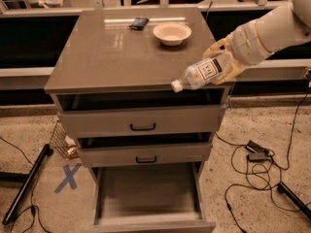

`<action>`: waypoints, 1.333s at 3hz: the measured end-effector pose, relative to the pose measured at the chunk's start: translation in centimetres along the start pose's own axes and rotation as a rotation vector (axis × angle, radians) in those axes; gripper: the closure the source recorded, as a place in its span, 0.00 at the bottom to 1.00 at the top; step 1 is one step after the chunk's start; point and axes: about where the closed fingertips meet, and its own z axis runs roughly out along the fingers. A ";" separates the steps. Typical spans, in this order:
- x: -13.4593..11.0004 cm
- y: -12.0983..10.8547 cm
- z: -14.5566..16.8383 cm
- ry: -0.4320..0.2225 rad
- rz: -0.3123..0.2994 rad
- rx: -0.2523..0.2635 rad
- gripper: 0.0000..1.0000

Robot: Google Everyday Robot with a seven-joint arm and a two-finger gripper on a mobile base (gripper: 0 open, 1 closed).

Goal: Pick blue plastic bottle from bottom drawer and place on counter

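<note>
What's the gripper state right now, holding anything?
Gripper: shut on the blue plastic bottle, which is tilted with its cap pointing down-left, at the front right edge of the counter.

Robot lab, floor cables (252,174), tape cross (68,177), end effector (219,65) at counter (116,57)

**Gripped: blue plastic bottle (203,73) at counter (112,52) edge**

Hanging clamped in the gripper (224,62) at the glossy counter's front right corner, lying nearly level, pointing its white cap left and slightly down. Showing the bottom drawer (146,193) pulled open below, flat grey floor in view.
</note>
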 end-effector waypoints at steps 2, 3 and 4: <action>0.5 -3.4 1.4 -0.038 0.046 0.001 1.00; 0.2 -4.1 2.2 -0.005 0.087 -0.071 1.00; 0.0 -4.3 4.0 0.007 0.174 -0.197 1.00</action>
